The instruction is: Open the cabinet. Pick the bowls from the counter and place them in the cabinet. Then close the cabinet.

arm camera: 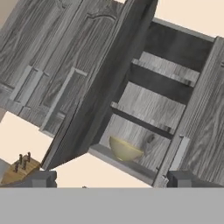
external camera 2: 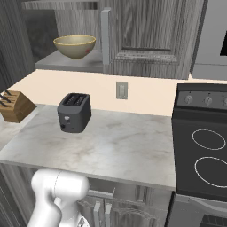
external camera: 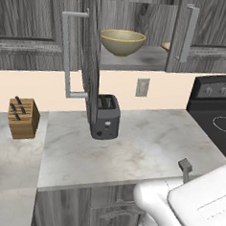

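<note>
Two bowls sit on the grey shelf inside the cabinet: the deep olive-yellow bowl stands upright near the shelf's front edge, and only a sliver of the tan-rimmed bowl peeks out to its right, mostly hidden behind the right door. The left door swings wide open, edge-on toward the room, its long grey bar handle standing out to the left. The right door is closed, its handle hanging in front of the shelf's right end.

In the hand view the gripper points up at the open cabinet from well below, its two dark fingertips spread far apart with nothing between them, so the pincer is released and touches nothing. The olive-yellow bowl shows there too, small on the lowest shelf.

The marble counter carries a dark toaster directly below the open left door, close to the back wall. A wooden knife block stands on the neighbouring stretch of counter to the left. A black stovetop adjoins the counter on the right. A wall outlet sits above the counter, right of the toaster
</note>
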### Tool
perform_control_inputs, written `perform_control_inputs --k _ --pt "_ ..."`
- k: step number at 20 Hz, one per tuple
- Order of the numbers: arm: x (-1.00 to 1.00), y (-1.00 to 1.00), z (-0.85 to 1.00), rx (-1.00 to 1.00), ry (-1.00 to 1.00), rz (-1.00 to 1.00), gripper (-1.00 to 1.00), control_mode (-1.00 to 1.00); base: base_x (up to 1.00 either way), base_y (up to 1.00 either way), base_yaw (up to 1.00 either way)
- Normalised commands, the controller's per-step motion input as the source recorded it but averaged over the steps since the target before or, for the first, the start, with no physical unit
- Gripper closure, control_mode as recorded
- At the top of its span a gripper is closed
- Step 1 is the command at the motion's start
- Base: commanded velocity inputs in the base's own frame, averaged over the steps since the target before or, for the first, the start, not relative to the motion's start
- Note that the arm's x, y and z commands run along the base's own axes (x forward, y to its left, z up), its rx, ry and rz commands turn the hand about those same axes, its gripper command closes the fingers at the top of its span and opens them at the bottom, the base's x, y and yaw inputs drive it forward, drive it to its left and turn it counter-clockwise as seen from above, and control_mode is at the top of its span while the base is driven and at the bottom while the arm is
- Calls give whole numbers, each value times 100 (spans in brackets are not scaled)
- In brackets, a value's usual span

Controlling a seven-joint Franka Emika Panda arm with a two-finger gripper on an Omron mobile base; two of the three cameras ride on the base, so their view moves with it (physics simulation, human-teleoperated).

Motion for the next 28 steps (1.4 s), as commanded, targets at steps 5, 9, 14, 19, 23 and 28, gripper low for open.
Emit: perform_control_inputs --k 5,9,14,19,23,28 --pt "7 9 -16 0 -31 2 -100 -100 0 0 0" --pt "38 1 -16 0 -5 9 -100 -100 0 0 0" --pt "89 0 -31 3 4 11 -100 -100 0 0 0" --pt "90 2 -53 11 0 1 -100 -100 0 0 0" --pt "69 14 -52 7 -2 0 -100 -100 0 0 0" --pt "37 29 -41 3 -14 0 -100 -100 0 0 0"
